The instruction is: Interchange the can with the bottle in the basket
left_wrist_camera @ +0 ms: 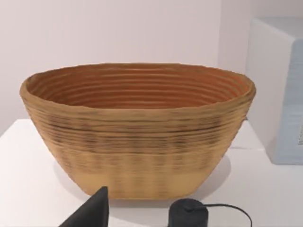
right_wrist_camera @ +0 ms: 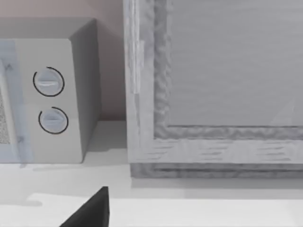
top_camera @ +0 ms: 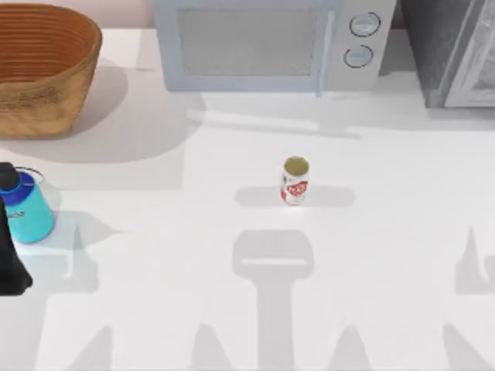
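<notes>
Left pincer (top_camera: 9, 232) at tabletop's (top_camera: 387, 232) left edge, near the bottle (top_camera: 27, 209); grip cannot be told. Can (top_camera: 295, 180) upright mid-tabletop, well apart. Basket (top_camera: 42, 69) far left, beyond the bottle. Microwave (top_camera: 271, 42) at back.
</notes>
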You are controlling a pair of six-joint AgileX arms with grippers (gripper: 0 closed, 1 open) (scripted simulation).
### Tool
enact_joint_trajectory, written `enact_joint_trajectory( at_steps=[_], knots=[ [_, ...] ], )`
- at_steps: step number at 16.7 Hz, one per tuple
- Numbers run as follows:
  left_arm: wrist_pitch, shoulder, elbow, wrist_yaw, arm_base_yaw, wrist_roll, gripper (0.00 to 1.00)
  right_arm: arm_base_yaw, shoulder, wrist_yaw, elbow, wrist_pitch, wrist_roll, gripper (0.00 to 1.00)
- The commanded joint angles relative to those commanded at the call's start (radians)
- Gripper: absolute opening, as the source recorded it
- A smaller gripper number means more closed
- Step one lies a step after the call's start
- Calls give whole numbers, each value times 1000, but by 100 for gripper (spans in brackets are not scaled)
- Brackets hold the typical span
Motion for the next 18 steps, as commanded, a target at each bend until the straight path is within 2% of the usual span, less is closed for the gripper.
enact_joint_trajectory(
  at_steps=[3,7,18],
  knots=[
    [62,90,-10,-5,8,0,100,0,0,0,0,0,0,100],
    [249,319,-13,-4,15,3,100,0,0,0,0,0,0,100],
    [1023,1233,15,31,10,20,100,0,0,0,0,0,0,100]
  ],
)
